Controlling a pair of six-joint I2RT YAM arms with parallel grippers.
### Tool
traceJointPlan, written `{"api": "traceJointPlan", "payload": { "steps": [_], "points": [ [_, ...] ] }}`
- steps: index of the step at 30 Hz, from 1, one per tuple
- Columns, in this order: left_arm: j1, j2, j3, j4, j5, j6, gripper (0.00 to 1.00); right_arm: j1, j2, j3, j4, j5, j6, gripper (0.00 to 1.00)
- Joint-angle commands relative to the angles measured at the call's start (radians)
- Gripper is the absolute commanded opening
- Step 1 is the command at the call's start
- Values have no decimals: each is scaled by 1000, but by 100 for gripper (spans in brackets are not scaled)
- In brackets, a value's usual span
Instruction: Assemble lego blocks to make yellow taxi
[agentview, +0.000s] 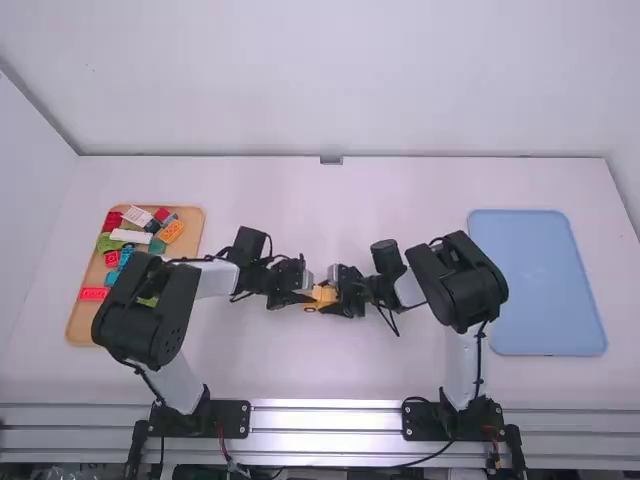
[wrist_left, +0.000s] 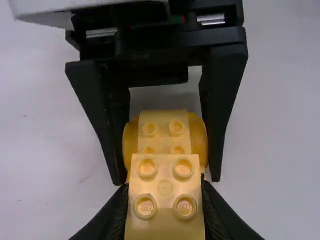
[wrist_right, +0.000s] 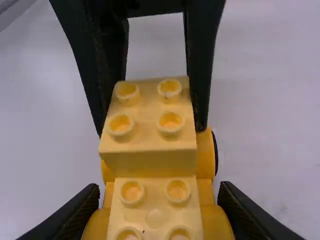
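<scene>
Over the table's middle, my left gripper (agentview: 305, 296) and right gripper (agentview: 334, 296) meet at the yellow blocks (agentview: 322, 296). In the left wrist view the left gripper (wrist_left: 165, 197) is shut on a yellow brick (wrist_left: 165, 225) with studs on top. Seen from the right wrist, the right gripper (wrist_right: 160, 195) is shut on the sides of a yellow car base (wrist_right: 215, 225) with rounded fenders. That brick (wrist_right: 147, 165) stands higher than the base's studded part and overlaps its far portion; whether it is fully seated, I cannot tell.
An orange tray (agentview: 85, 322) at the left holds several loose blocks in red, green, blue, white and orange, partly under the left arm. At the right lies a blue tray (agentview: 540, 285), beside the right arm.
</scene>
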Motion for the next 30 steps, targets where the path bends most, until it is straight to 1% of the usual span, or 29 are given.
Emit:
{"api": "traceJointPlan", "payload": {
  "steps": [1, 6, 8, 9, 11, 13, 19, 30],
  "points": [
    [-13, 7, 6, -10, -24, -6, 10, -3, 15, -5, -6, 5, -3, 48],
    [-15, 7, 6, -26, -34, -5, 9, -3, 15, -4, -7, 5, -3, 49],
    [-15, 7, 6, -28, -48, -6, 8, -3, 15, -2, -7, 6, -2, 49],
    [-15, 7, 6, -27, -81, -21, 3, -4, 15, 0, -9, 6, -3, 49],
    [-9, 6, 8, -23, -137, -56, 2, -3, 15, 2, -15, 6, -3, 49],
    [2, 6, 15, -28, -140, -60, 2, -4, 15, 1, -13, 11, -2, 49],
    [1, 6, 18, -49, -50, -24, 2, 4, 15, 2, -13, 24, -2, 49],
    [-28, 11, 6, -34, -52, -13, 6, 12, 15, 1, -8, 23, -2, 49]
  ]
}}
